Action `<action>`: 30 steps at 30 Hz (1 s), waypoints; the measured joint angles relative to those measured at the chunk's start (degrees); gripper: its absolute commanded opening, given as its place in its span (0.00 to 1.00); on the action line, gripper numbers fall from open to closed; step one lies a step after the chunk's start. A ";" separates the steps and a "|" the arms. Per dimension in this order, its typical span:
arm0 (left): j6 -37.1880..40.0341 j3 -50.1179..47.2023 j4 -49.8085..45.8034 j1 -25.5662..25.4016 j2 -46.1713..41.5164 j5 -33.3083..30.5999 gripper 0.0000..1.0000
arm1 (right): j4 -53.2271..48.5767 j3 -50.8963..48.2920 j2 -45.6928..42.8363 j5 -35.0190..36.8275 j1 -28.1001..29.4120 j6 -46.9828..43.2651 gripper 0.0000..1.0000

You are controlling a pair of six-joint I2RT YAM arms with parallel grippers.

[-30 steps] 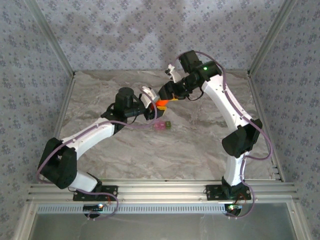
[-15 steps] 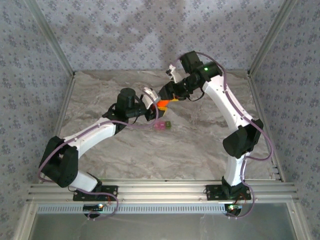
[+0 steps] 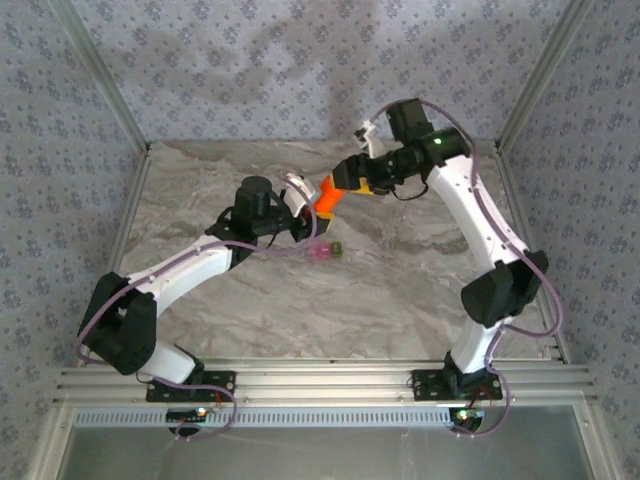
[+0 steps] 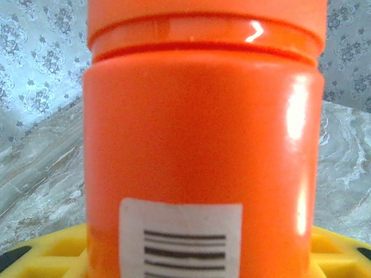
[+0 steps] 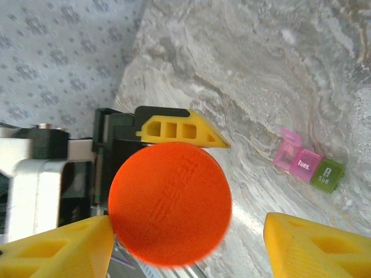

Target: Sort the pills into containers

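Right wrist view: left fingers (image 5: 179, 128) clamp the bottle (image 4: 200, 133), and right fingers (image 5: 58, 255) are apart around its cap (image 5: 170, 202). Opening looks like the step now; next, squeeze and twist. Containers (image 5: 309, 167) lie on the tabletop (image 5: 261, 69), 3 o'clock from the cap

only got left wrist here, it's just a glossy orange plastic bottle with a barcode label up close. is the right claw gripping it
Observer: No. The right claw is open, its yellow fingers spread either side of the orange plastic bottle's round orange cap.
Operator: who's holding it then
Observer: The left claw grips it, tilted.
Operator: where are the containers
Observer: The joined pink and green translucent plastic cube containers sit on the grey marbled table, nearer the arm bases than the bottle.
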 measured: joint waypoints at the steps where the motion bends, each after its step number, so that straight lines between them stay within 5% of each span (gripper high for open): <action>1: -0.04 0.00 -0.07 0.00 0.00 -0.04 0.04 | 0.83 -1.09 -1.09 -0.26 -0.70 0.57 0.70; 22: 0.24 3.65 -6.95 0.00 0.00 1.81 0.00 | 12.68 -5.66 -1.36 -3.34 -0.28 8.63 0.77; 27: 0.24 3.65 -7.13 0.00 0.00 1.90 0.00 | 12.68 -6.10 -0.74 -3.34 0.85 8.59 0.72; 30: 0.26 3.65 -7.28 0.02 0.00 1.90 0.00 | 12.81 -6.97 -0.74 -3.48 0.98 8.55 0.58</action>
